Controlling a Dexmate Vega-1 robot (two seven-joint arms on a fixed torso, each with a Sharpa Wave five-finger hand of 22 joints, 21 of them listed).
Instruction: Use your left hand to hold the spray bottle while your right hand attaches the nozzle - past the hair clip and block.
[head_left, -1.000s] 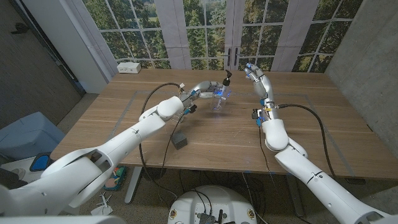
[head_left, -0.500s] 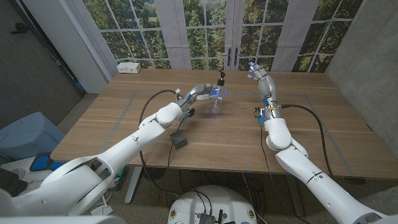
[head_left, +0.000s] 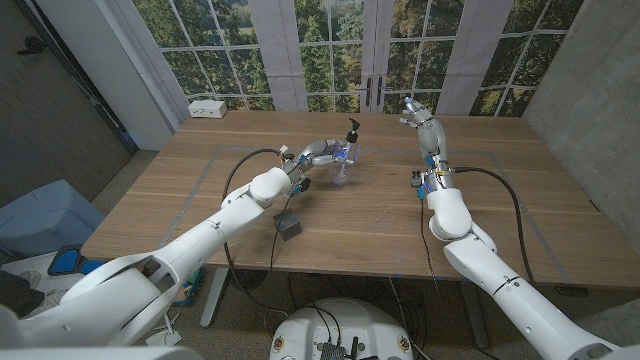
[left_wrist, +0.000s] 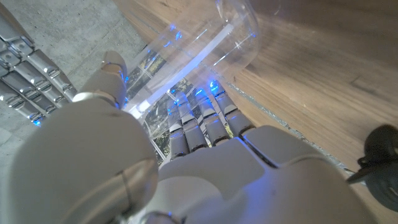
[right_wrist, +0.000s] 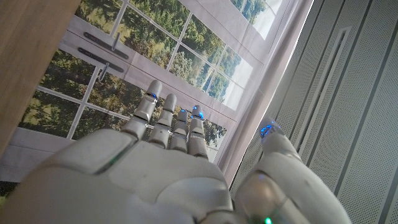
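The block (head_left: 290, 228) is sitting nearest on the worktop (head_left: 200, 190), with the hair clip (head_left: 303, 182) beyond it. Farther still, the left hand (head_left: 325, 152) is wrapping its fingers (left_wrist: 205, 121) around the clear spray bottle (head_left: 343, 168), its black nozzle (head_left: 352, 127) apparently already seated on top. Keeping the bottle upright and steady looks wise. At far right, the right hand (head_left: 416, 114) is hovering, fingers apart, holding nothing. The left wrist view is revealing the bottle's transparent wall against the palm; the head view is giving the layout.
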